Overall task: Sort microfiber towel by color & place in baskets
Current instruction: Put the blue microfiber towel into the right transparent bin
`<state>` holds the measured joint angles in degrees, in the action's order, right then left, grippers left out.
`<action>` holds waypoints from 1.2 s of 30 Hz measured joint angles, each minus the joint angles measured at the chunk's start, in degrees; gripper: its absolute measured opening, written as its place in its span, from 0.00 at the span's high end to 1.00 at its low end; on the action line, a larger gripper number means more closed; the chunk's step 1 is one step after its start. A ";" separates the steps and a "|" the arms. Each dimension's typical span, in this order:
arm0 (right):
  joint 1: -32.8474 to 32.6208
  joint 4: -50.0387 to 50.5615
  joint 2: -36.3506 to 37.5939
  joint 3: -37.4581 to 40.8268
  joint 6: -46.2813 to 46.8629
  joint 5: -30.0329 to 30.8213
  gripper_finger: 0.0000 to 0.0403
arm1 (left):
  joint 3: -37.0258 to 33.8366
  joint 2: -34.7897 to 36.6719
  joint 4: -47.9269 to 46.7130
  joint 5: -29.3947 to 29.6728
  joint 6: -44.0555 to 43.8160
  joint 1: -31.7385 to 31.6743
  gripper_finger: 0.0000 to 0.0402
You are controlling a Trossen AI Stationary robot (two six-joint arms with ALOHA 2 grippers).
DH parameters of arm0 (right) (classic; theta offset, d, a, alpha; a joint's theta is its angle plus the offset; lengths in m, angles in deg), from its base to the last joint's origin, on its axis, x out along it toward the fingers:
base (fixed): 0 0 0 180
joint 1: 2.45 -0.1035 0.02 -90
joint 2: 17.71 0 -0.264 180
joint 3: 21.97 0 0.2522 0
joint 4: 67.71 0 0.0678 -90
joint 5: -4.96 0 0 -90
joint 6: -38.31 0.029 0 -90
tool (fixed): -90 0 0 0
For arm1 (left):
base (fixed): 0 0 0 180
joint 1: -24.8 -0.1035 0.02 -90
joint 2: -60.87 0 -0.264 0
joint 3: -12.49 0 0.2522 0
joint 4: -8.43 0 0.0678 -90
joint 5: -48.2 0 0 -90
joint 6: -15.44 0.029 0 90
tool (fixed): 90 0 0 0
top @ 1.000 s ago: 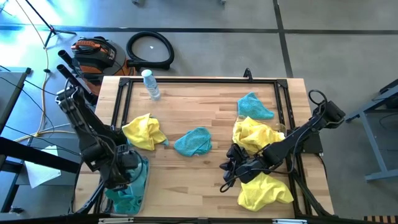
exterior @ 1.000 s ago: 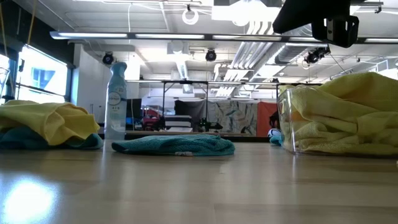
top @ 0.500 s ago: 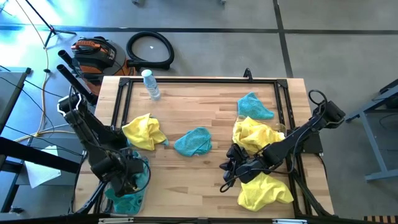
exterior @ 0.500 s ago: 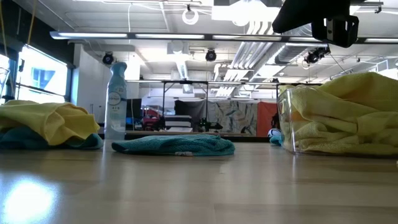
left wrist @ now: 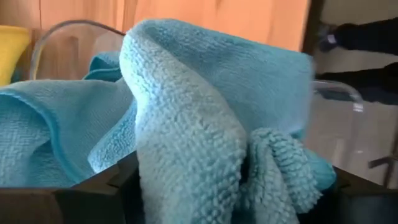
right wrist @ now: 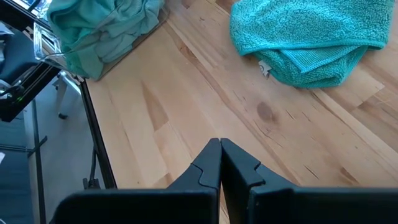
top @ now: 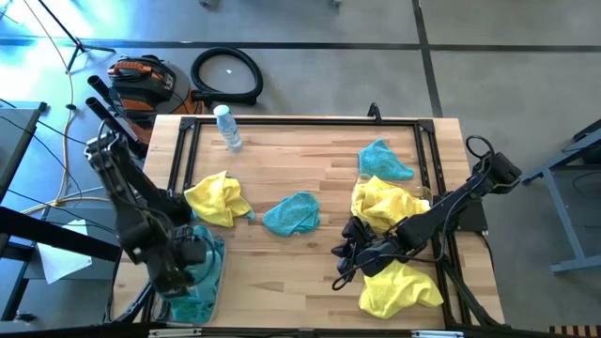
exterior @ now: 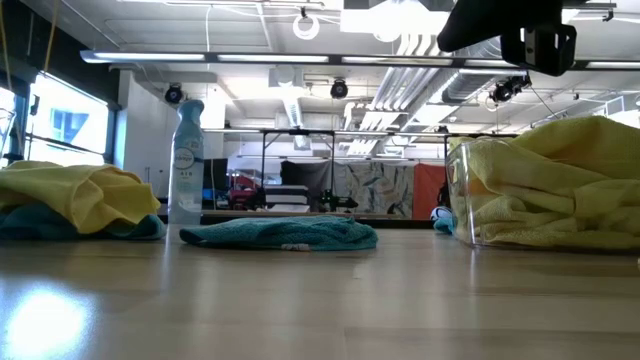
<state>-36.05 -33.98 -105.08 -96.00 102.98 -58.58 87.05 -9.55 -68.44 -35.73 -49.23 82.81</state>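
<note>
Left gripper [top: 188, 255] over the left basket [top: 208, 293] at the table's near left corner, fingers spread apart, a teal towel [left wrist: 205, 124] draped loosely between them, not pinched, bunched over more teal cloth inside the clear tub. In the left wrist view, basket rim [left wrist: 68, 28] curving behind the cloth, a strip of yellow at the edge.

Just beyond that basket, a yellow towel [top: 218, 198] crumpled on the wood, touching the tub's far corner. Further toward the middle, a single teal towel [top: 292, 212] lying alone; seen also from the right wrist view [right wrist: 311, 37] and low across the table [exterior: 285, 233].

Right gripper [top: 343, 255] near the table's centre-right, fingers pressed together on nothing, tips [right wrist: 221, 152] hovering above bare wood, well apart from the middle teal towel. Right basket [exterior: 470, 225] beside that arm, heaped with yellow cloth [top: 385, 202]; another yellow towel [top: 399, 288] spilled on the table on its near side. 1 more teal towel [top: 383, 161] at the far right.

Spray bottle [exterior: 186, 160] upright at the far left edge, label present but writing too small to read
</note>
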 joint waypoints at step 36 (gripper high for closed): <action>0.00 -1.43 0.00 0.00 -0.13 1.84 1.00 | -0.94 6.68 -7.18 5.01 -6.41 0.58 0.34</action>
<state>-36.05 -35.41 -105.08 -96.00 102.84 -56.74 86.11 -2.87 -75.62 -30.72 -55.64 83.39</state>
